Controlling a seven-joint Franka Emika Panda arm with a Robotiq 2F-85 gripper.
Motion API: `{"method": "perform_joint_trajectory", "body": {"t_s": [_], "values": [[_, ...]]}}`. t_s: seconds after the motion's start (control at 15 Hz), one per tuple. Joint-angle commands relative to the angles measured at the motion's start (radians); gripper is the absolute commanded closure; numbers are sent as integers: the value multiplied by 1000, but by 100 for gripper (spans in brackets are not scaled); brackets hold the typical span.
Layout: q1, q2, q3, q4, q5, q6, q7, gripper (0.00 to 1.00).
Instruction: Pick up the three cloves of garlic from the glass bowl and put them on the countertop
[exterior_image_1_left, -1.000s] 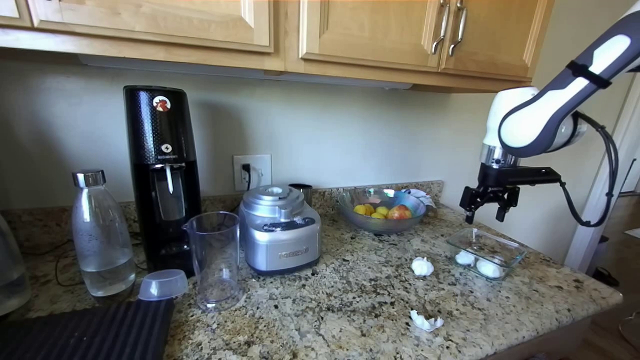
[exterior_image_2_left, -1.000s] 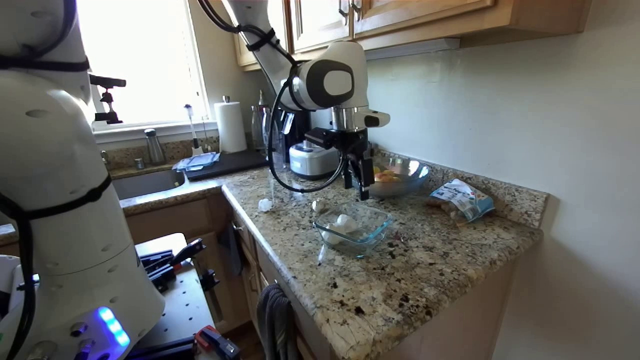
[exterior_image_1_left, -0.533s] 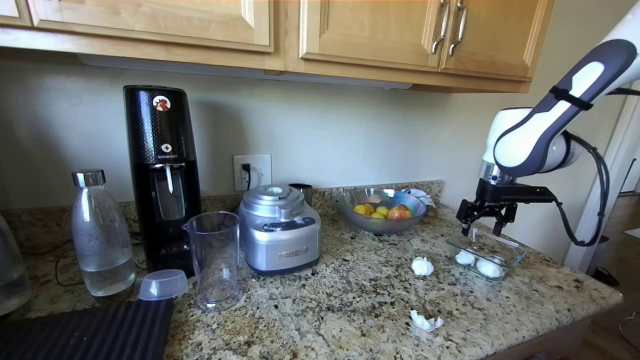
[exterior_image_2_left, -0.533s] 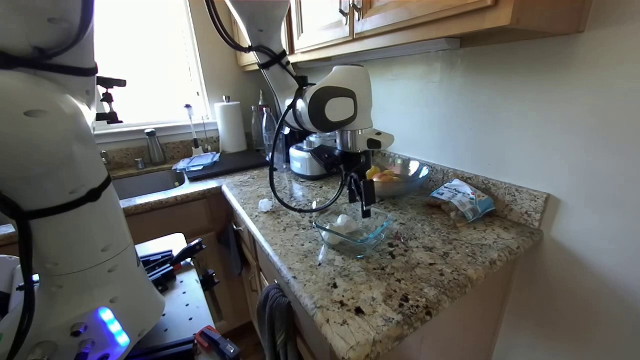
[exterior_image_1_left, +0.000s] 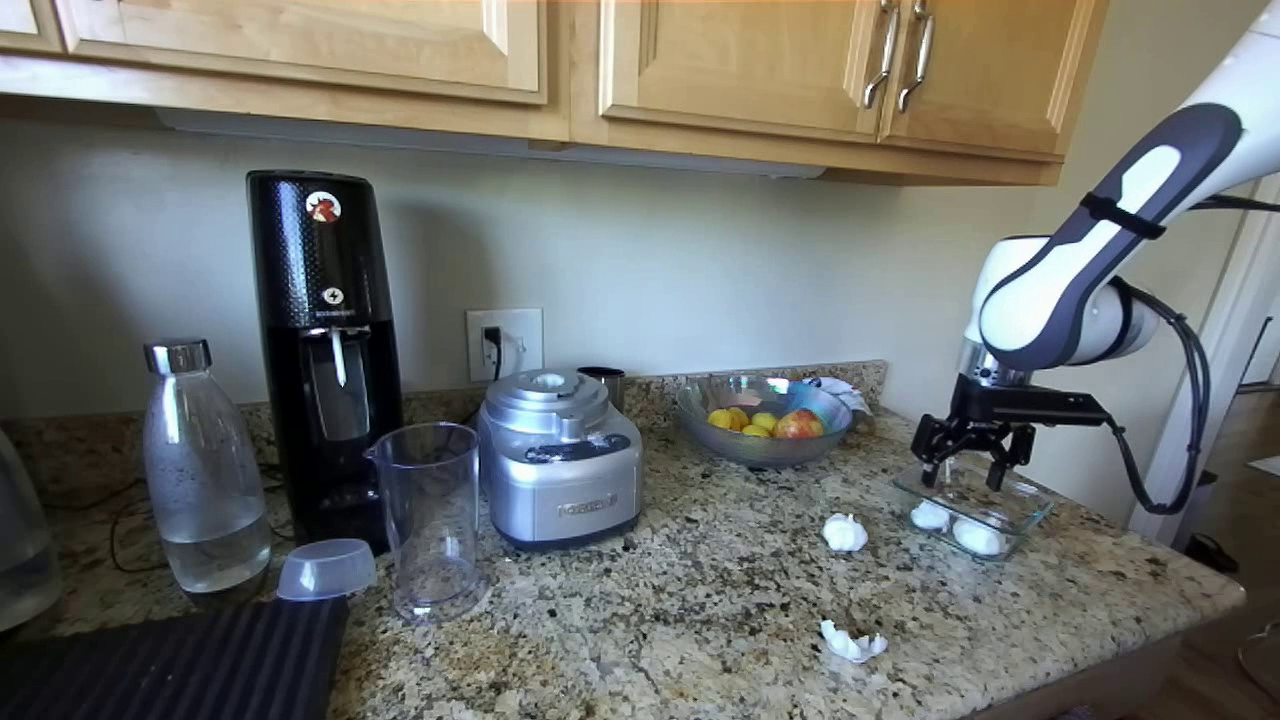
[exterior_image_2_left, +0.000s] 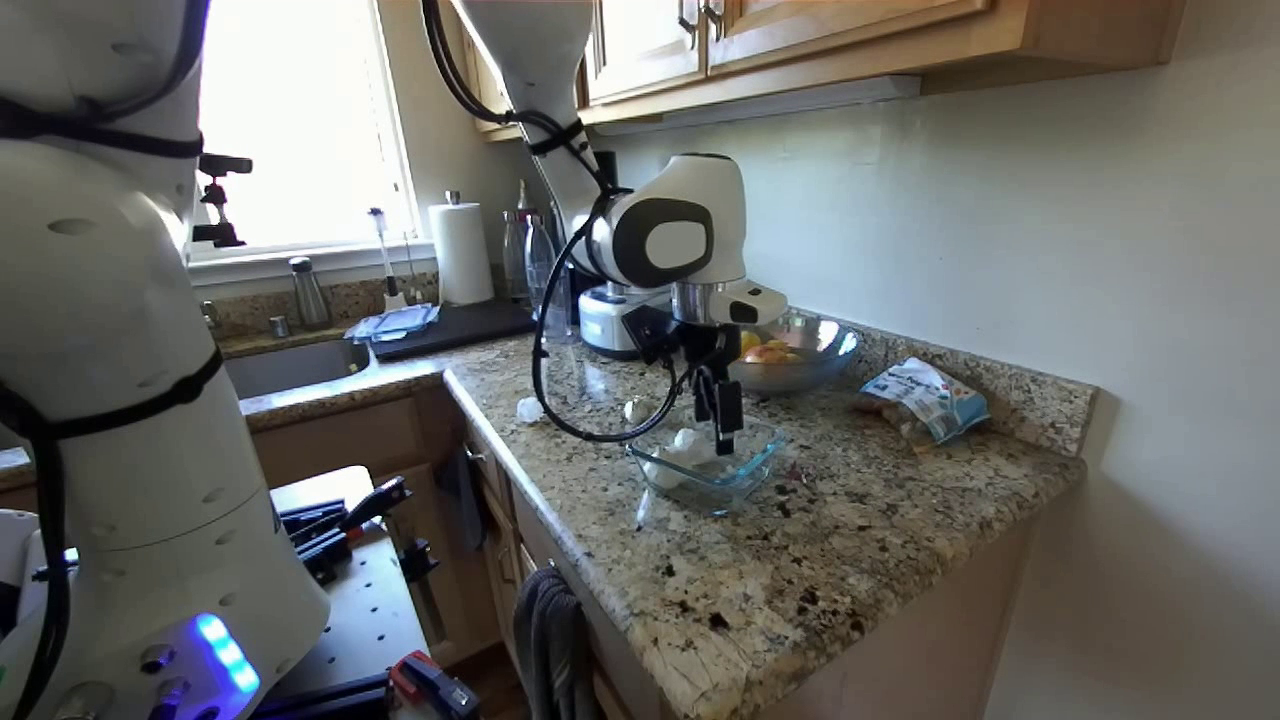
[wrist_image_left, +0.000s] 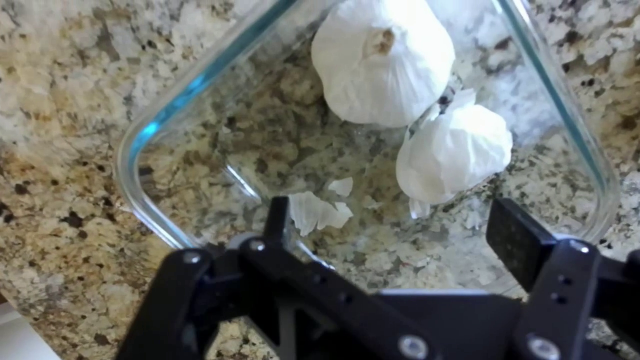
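The shallow glass bowl (exterior_image_1_left: 1035, 515) stands on the speckled granite countertop (exterior_image_1_left: 700, 620) near its right end. In the wrist view, a larger garlic (wrist_image_left: 382, 65) and a smaller garlic (wrist_image_left: 452, 152) lie in it, touching or nearly so, with loose skin scraps (wrist_image_left: 317, 212). The third garlic (exterior_image_1_left: 845, 533) lies on the countertop beside the bowl. My gripper (wrist_image_left: 395, 225) is open and empty, pointing down over the bowl. In an exterior view the fingertips (exterior_image_1_left: 963, 476) are near rim height, on the far side of both garlics. They are beside the garlics, not around them.
A larger fruit bowl (exterior_image_1_left: 765, 440) stands by the wall behind. A white garlic peel piece (exterior_image_1_left: 853, 642) lies towards the front. A snack bag (exterior_image_2_left: 925, 400) is by the backsplash. A food processor (exterior_image_1_left: 560, 470) and clear jug (exterior_image_1_left: 432, 520) stand farther along.
My gripper has come down from above the bowl to about its rim, still open. The bowl and garlics have not moved.
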Motion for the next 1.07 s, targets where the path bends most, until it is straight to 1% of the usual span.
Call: {"method": "perform_joint_trajectory", "body": {"t_s": [0.0,0.6,1.0], "values": [[4,2,8,-21,32,41,2,0],[14,35,28,-25,42,64,-10,0],[28,52,10,-30,25,73,0,0]]}}
